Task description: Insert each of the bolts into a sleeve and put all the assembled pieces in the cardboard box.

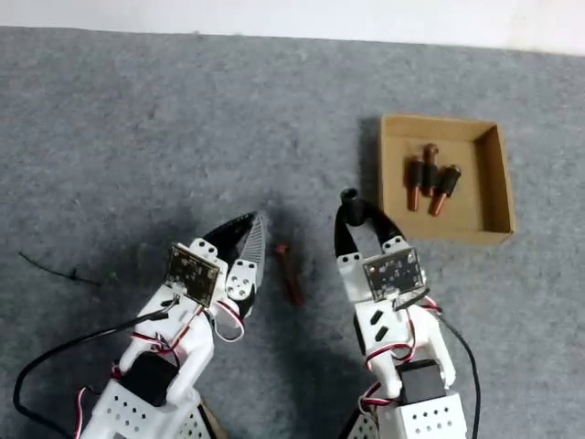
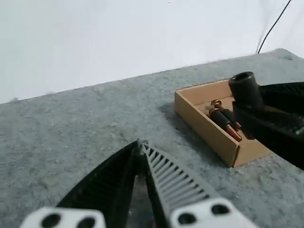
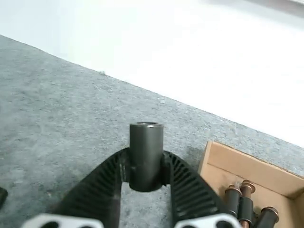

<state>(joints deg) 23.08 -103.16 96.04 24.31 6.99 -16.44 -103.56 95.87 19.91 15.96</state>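
My right gripper (image 1: pixel 351 208) is shut on a black sleeve (image 3: pixel 145 153), which stands upright between its fingers; the sleeve (image 1: pixel 348 195) points toward the far side of the table, just left of the cardboard box (image 1: pixel 395 128). That sleeve (image 2: pixel 245 89) also shows beside the box in the left wrist view. A copper bolt (image 1: pixel 289 273) lies loose on the grey mat between the two arms. My left gripper (image 1: pixel 258 219) is shut with nothing in it, its tip just left of the bolt. Three assembled bolt-and-sleeve pieces (image 1: pixel 430 179) lie in the box.
The box (image 2: pixel 205 124) stands at the far right of the mat. A thin black wire (image 1: pixel 57 270) lies on the mat at the left. The grey mat (image 1: pixel 146 128) is bare on the far left side.
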